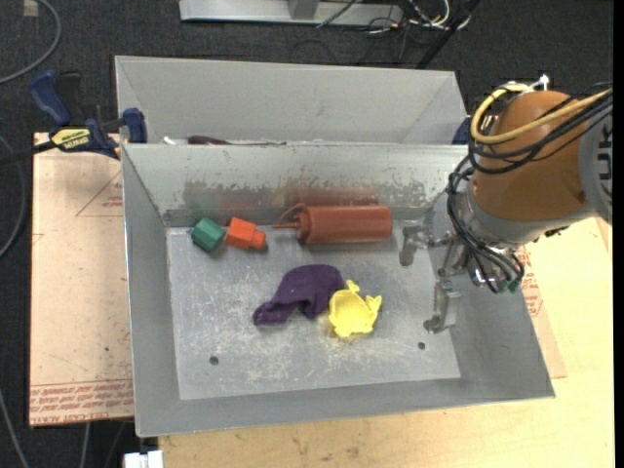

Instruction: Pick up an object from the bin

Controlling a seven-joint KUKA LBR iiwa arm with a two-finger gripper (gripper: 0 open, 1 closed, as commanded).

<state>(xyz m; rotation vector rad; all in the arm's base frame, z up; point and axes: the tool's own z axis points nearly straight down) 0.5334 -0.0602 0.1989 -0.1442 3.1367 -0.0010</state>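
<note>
Seeing the grey metal bin (292,364) from above, with five loose things on its floor. The arm (531,164), with its orange cover, reaches in from the right and sits over the bin's right-hand side. The gripper (425,279) hangs low near the right wall. From here I read the jaws as spread: one finger (408,245) lies toward the back, the other (441,310) toward the front, with bare floor between them.

Things, big to small:
- The brown-red cylinder (343,224) lies on its side along the back wall. Its right end is just beside the rear finger, and I can't tell if they touch.
- The purple cloth (302,291) is bunched mid-floor, well left of the jaws.
- The yellow crumpled piece (352,312) touches the cloth's right edge. It's left of the front finger, near but apart.
- The orange block (246,234) is left of the cylinder, by the back wall.
- The green block (207,233) is just left of the orange one.

The cylinder is closest to the jaws and lies outside them, on their left.
</note>
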